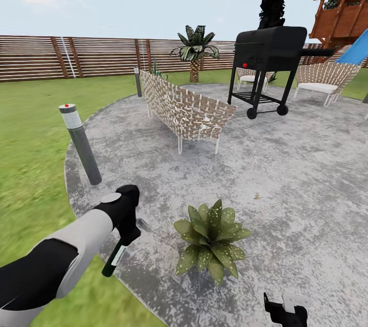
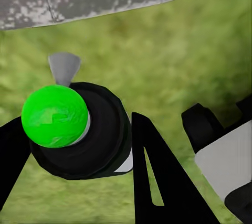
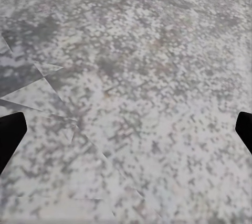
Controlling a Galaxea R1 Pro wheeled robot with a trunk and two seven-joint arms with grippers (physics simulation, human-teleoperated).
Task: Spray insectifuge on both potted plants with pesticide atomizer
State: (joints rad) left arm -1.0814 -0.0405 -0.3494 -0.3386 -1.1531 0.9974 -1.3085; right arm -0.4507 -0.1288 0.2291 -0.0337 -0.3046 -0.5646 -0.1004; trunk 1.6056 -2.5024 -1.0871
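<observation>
Dark green and black, the pesticide atomizer is clamped in the left gripper over the patio edge, just left of a potted plant. The right gripper is held spread apart nearby.

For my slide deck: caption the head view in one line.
Left tool holds the pesticide atomizer beside a speckled potted plant on the stone patio.

Bare patio right of potted plant.
</observation>
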